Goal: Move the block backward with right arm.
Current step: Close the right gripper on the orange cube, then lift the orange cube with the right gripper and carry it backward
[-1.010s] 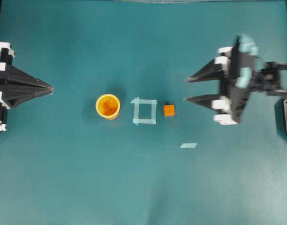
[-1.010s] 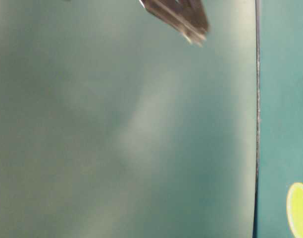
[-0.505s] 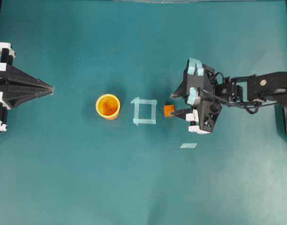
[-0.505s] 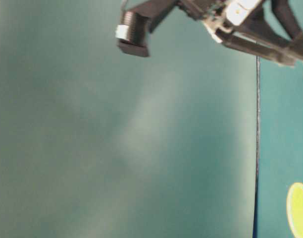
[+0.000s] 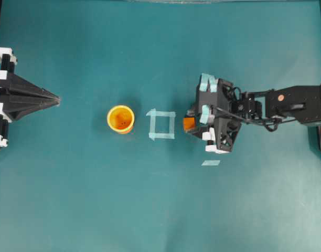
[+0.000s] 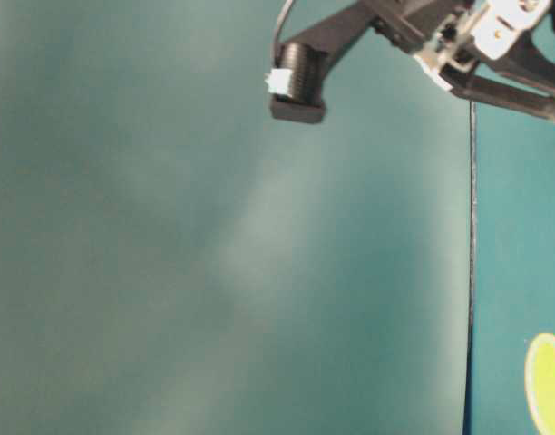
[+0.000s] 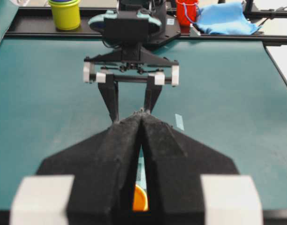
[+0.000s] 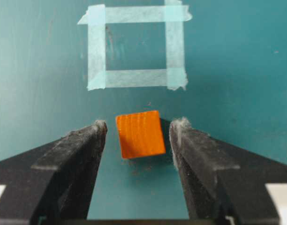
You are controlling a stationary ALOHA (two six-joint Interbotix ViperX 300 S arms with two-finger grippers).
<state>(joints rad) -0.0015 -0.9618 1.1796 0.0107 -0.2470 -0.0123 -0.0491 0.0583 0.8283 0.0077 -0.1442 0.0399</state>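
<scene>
Block: you have the orange block (image 8: 140, 134) on the teal table (image 5: 97, 199), sitting between the 2 fingertips of your right gripper (image 8: 139, 136). In the overhead view it lies at 3 o'clock from the tape square (image 5: 162, 125), just beside it and apart from it.
Right gripper: your fingers stand spread wide, 1 on each side of the block, with a thin gap showing on both sides. Nothing is gripped.
Right arm: it reaches in from the 3 o'clock edge of the overhead view, and the gripper body leaves most of the block (image 5: 189, 123) in view there.
Left gripper: your left gripper (image 5: 56, 98) is parked at the 9 o'clock edge, its fingers pressed together with nothing between them.
Cup: the yellow-orange cup (image 5: 120, 119) stands upright at 9 o'clock from the tape square, near it. You can see only a few small dark specks on its floor.
Tape strip: 1 short pale strip (image 5: 211, 163) lies at 5 o'clock from the block.
</scene>
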